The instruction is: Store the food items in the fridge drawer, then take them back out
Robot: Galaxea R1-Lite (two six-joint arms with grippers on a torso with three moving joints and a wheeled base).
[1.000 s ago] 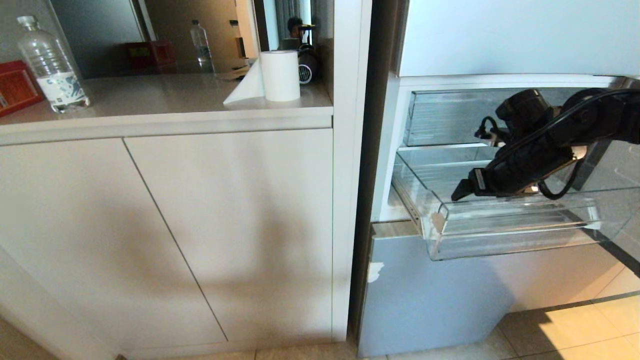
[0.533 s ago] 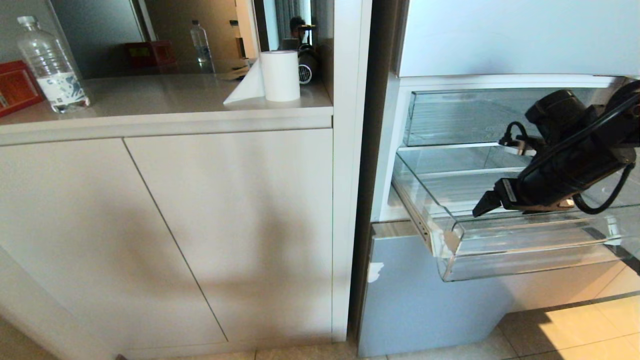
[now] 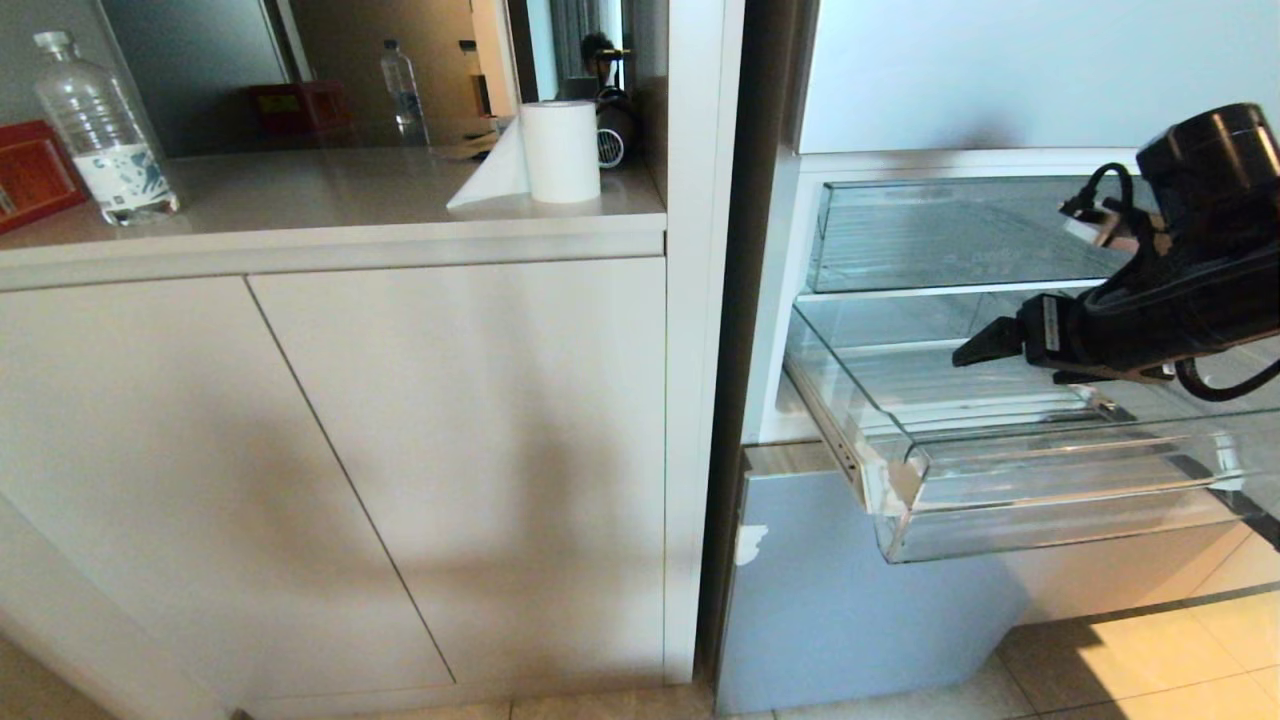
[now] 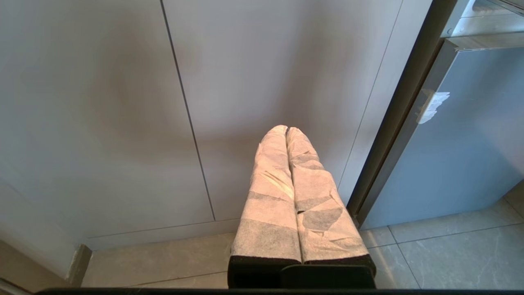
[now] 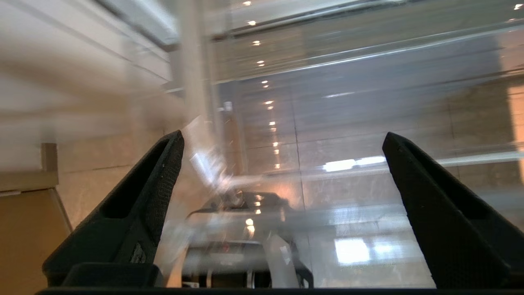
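While my right arm reached in from the right, its black right gripper [image 3: 975, 347] hung above the wide, deep clear plastic fridge drawer [image 3: 1000, 500], which stood pulled out from the open fridge. My two black fingers [image 5: 155, 184] were spread wide apart with nothing between them, only the drawer's ribbed clear floor showing beyond. I could see no food in the drawer. A shallower clear drawer [image 3: 930, 235] sat above and further back. My left gripper [image 4: 286, 131], its fingers wrapped in pale cloth tape and pressed together on nothing, hung parked low before the grey cabinet doors [image 3: 400, 450], near the tiled floor. On the countertop to the left stood a white paper towel roll [image 3: 560, 150] and a clear plastic water bottle [image 3: 105, 135].
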